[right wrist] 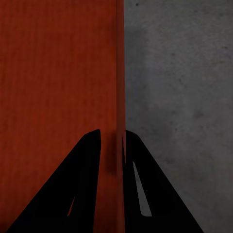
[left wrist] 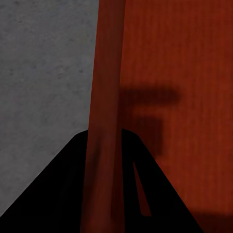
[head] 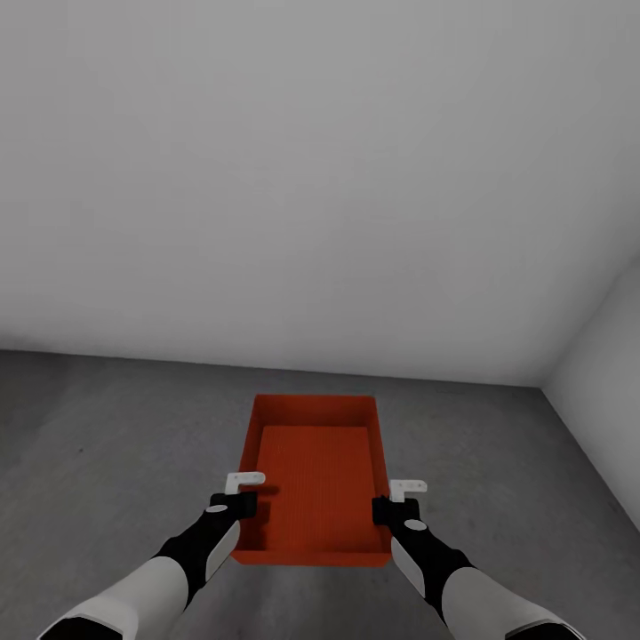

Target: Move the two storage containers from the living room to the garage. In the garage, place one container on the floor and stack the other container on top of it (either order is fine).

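Note:
One orange-red storage container (head: 316, 471), lidless and empty, is held level in front of me over the dark grey concrete floor (head: 107, 427) of the garage. My left gripper (head: 246, 503) is shut on its left side wall (left wrist: 104, 111), which runs between the black fingers (left wrist: 58, 199). On the opposite side, my right gripper (head: 384, 508) is shut on the right side wall (right wrist: 119, 73), one finger (right wrist: 82, 184) inside the bin and the other outside. I cannot tell whether the container's bottom touches the floor.
A plain pale grey wall (head: 311, 178) rises a short way beyond the container. A second pale wall (head: 609, 356) meets it in the corner at the right. Bare concrete spreads to the left and right of the bin.

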